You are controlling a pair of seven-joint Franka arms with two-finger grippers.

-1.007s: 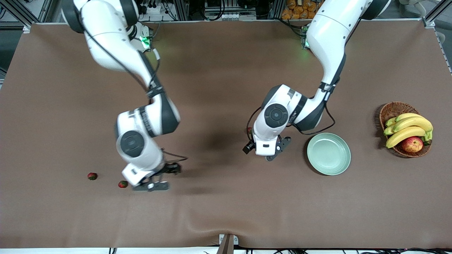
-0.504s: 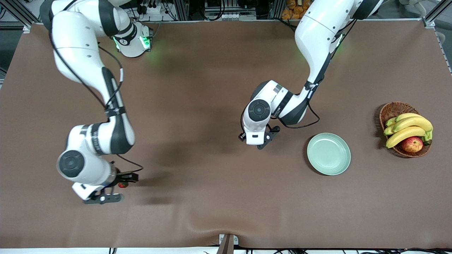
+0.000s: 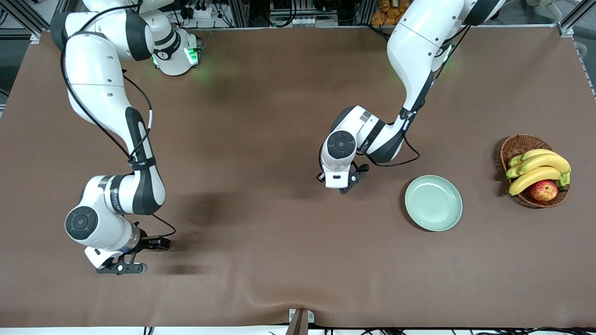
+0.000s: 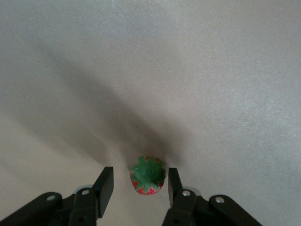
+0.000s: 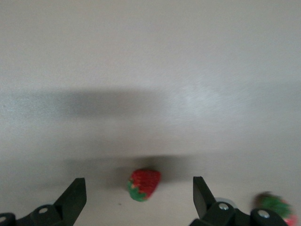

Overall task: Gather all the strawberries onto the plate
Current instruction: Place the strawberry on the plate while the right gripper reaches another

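In the left wrist view a strawberry sits on the brown table with its green top up. It lies between the fingers of my left gripper, close to one finger, with a gap to the other. That gripper is low over the table, toward the right arm's end from the pale green plate. My right gripper is wide open around a second strawberry lying on its side, and a third strawberry lies just outside one finger. In the front view the arms hide all the berries. The plate holds nothing.
A wicker basket with bananas and a red-yellow apple stands at the left arm's end, past the plate. The right gripper is low near the table's front edge at the right arm's end.
The right arm has swung toward its own end of the table, covering the two berries there. The left gripper has shifted slightly and its jaws have narrowed around a strawberry.
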